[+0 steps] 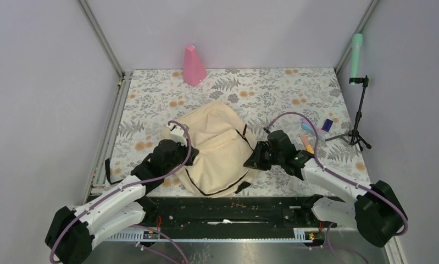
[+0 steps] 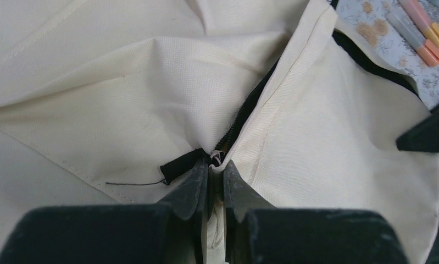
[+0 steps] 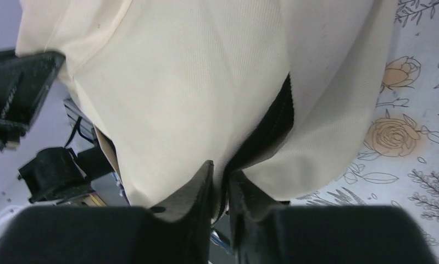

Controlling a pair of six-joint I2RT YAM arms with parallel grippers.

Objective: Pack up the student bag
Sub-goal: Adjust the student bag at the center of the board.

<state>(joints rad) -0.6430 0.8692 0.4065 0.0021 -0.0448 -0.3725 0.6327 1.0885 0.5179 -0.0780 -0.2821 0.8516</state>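
Top external view showed the student bag (image 1: pixel 217 148) lying slumped in the middle of the floral tabletop (image 1: pixel 294 88), with one arm at each flank: the left gripper (image 1: pixel 179 142) at its left edge and the right gripper (image 1: pixel 251 161) at its right edge. The left wrist view showed that gripper clenched on the fabric where the dark zipper (image 2: pixel 244 115) ended beside a small black tab (image 2: pixel 178 165), which looked like an anchoring hold to keep the soft cloth taut along the zipper line. In the right wrist view the fingers (image 3: pixel 198 187) stood nearly together on the cream edge next to a black seam, so the right gripper appeared to be pinching the opposite side of the bag; whether it had the zipper pull or only cloth could not be told. Holding both sides apart probably served to spread the mouth of the bag, since limp fabric would otherwise fold shut. Two orange-tipped markers (image 1: pixel 306 144) and a small blue object (image 1: pixel 327 125) lay on the tabletop just right of the bag, apart from it and likely waiting to go in. A pink cone (image 1: pixel 193 66) stood well behind, uninvolved.
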